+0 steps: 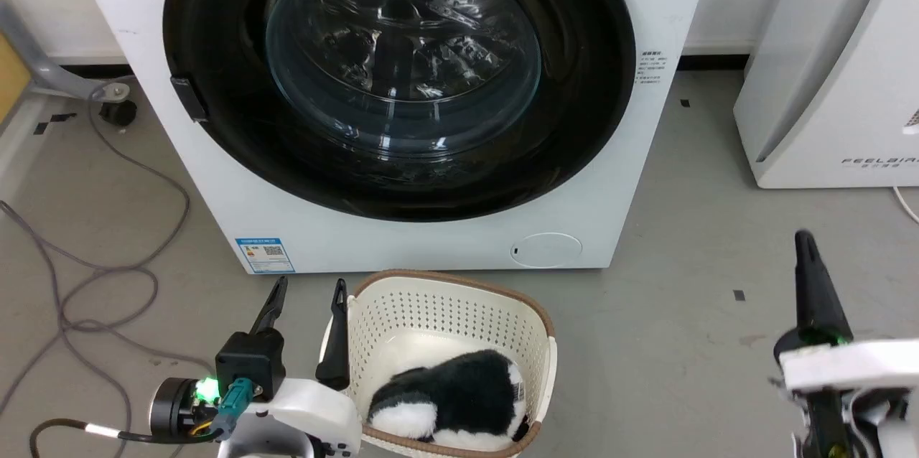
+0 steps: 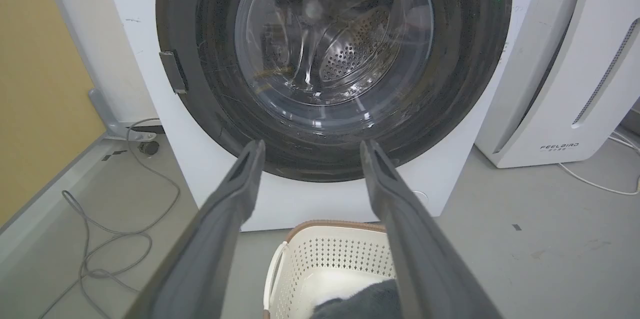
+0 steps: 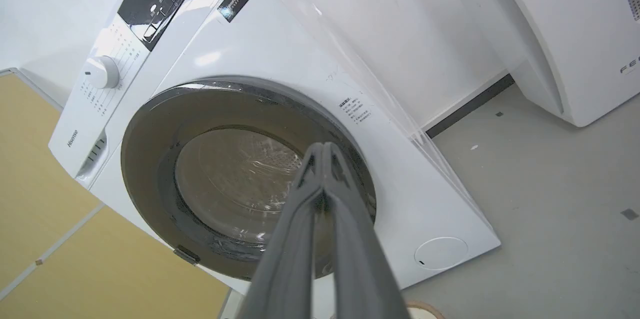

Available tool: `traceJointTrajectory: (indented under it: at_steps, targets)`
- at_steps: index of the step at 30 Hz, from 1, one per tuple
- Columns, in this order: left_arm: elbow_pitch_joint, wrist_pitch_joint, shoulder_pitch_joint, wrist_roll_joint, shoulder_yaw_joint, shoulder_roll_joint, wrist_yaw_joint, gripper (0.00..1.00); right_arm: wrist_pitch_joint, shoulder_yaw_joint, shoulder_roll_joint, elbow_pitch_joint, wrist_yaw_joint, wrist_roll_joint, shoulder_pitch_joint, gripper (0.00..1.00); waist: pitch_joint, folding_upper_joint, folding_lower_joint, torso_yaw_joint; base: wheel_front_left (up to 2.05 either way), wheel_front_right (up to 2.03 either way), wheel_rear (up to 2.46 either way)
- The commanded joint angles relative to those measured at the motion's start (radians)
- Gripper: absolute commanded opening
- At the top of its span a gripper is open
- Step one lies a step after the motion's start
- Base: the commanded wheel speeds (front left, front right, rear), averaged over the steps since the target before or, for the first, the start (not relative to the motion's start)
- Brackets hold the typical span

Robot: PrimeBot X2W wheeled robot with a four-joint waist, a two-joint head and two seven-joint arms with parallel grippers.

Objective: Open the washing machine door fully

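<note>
Grey floor (image 1: 682,343); washing machine door (image 1: 402,63) is seen shut on the washing machine (image 1: 431,246) front. Stiff, glossy, likely slippery; latch tab (image 1: 189,99) at its left rim is judged the hold. Left claw (image 1: 309,287) spread, right claw (image 3: 322,154) pressed together.

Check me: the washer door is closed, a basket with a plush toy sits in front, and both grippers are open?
Only the left gripper is open; the right gripper is shut, as the right wrist view shows. The door is closed, basket and plush toy in front.
</note>
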Motion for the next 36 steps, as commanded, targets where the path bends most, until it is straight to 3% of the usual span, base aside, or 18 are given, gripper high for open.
traceJointTrajectory:
  at_steps: [1,9,17,29,36]
  targets:
    - [0.004,-0.01,-0.021,-0.007,-0.008,0.0,0.005,1.0,-0.008,-0.007,0.001,0.016,0.003,0.068,-0.043,0.0,0.006,0.0,0.0,-0.002,0.0,0.0,0.0]
    - [0.001,-0.027,-0.045,-0.003,-0.013,0.001,0.008,1.0,-0.024,0.017,-0.035,0.103,0.003,0.246,-0.214,0.0,0.042,0.0,0.0,-0.011,0.0,0.0,0.0]
    - [-0.007,-0.044,-0.084,-0.001,-0.03,0.001,0.008,1.0,-0.04,0.095,-0.132,0.245,0.004,0.418,-0.426,0.0,0.092,0.0,0.0,-0.002,0.0,0.0,0.0]
    - [-0.048,-0.069,-0.155,0.008,-0.073,0.001,0.018,1.0,-0.003,0.329,-0.285,0.477,0.004,0.664,-0.787,0.0,0.203,0.0,0.0,0.02,0.0,0.0,0.0]
    - [-0.072,-0.083,-0.19,0.012,-0.094,0.001,0.028,1.0,0.081,0.51,-0.332,0.633,0.005,0.788,-1.016,0.0,0.263,0.0,0.0,0.028,0.0,0.0,0.0]
